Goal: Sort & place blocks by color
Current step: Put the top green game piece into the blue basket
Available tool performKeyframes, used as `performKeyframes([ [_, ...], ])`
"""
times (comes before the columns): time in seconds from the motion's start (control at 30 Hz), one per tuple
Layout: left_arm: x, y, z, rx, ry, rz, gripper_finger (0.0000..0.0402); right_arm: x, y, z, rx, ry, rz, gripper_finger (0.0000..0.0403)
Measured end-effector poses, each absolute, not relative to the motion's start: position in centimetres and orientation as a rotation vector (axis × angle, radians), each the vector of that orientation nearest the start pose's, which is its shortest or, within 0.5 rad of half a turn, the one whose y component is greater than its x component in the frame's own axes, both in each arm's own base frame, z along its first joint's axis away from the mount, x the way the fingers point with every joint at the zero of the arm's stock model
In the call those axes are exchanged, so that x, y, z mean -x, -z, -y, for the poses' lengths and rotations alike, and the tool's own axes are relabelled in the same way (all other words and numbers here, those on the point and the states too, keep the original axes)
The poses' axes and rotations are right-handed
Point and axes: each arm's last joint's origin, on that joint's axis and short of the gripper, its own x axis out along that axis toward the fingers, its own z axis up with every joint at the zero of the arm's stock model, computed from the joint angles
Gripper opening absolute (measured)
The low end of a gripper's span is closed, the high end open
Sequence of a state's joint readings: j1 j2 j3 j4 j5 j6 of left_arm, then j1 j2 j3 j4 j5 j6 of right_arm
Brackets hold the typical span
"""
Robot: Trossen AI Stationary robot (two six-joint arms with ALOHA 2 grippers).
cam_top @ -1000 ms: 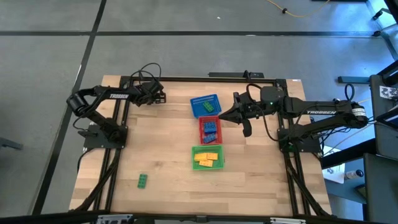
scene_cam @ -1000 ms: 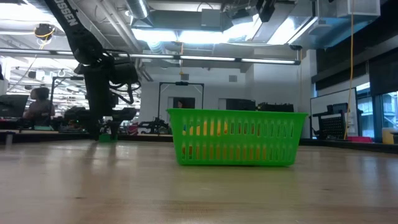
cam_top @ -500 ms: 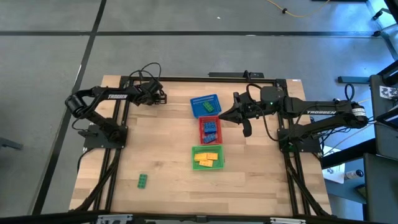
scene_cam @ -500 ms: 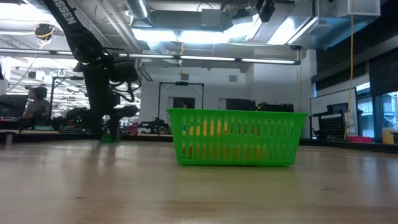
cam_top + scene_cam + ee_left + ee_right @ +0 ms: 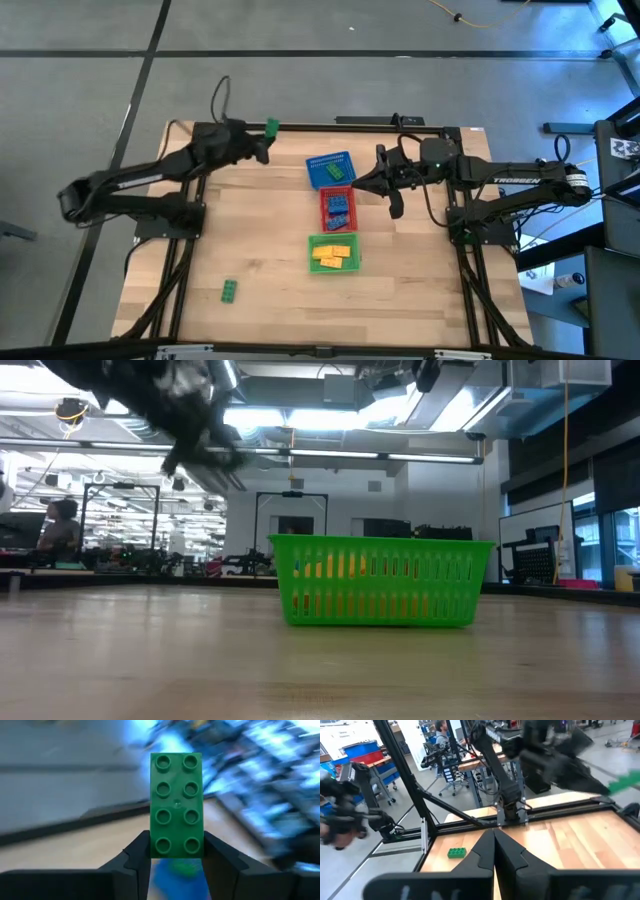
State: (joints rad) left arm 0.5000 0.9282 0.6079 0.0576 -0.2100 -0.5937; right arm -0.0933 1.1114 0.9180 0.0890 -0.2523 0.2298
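Left hand (image 5: 268, 131): clenched on a green brick (image 5: 177, 804), raised at the far edge of the bench (image 5: 260, 230), left of the blue basket (image 5: 330, 169); the fingers (image 5: 135, 857) pinch the brick's two long sides.
Right hand (image 5: 383, 185): fingers pressed together, holding nothing, just right of the red basket (image 5: 337, 207).
Loose green brick (image 5: 230, 290): lies alone on the bench near its front left corner, well apart from the green basket (image 5: 333, 252).
Baskets: a line down the bench's middle, green nearest, red between, blue farthest.
Contents: yellow bricks (image 5: 333, 253) in the green basket, blue bricks (image 5: 339, 206) in the red one, one brick in the blue basket (image 5: 336, 174).
High view only: the full row of baskets and both arms.
Low view only: the green basket's mesh wall with yellow showing through; the left arm is a blur above it.
Right wrist view: the loose green brick and the held one, seen across the bench.
Surface: pale wood planks in a black frame.
Room: grey floor, workstations, ceiling lights, a seated person (image 5: 62, 530) far off.
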Motion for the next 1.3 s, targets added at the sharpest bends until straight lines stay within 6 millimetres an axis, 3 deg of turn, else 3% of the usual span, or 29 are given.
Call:
performKeyframes([
  [0.23,-18.5,-31.3,-4.4,0.436,-0.386,0.192,0.0129,-25.0,-34.7,1.6,-0.237,-0.153,-0.072,0.0000],
  [0.57,-20.4,-31.5,2.2,0.382,-0.224,0.246,0.0129,-25.0,-35.0,1.6,-0.233,-0.158,-0.040,0.0000],
  [1.2,-21.4,-30.9,2.9,0.369,-0.234,0.236,0.0129,-25.0,-35.0,1.6,-0.255,-0.159,-0.040,0.0000],
  [1.3,-22.4,-30.6,2.7,0.362,-0.260,0.167,0.0129,-25.0,-35.0,1.6,-0.255,-0.159,-0.040,0.0000],
])
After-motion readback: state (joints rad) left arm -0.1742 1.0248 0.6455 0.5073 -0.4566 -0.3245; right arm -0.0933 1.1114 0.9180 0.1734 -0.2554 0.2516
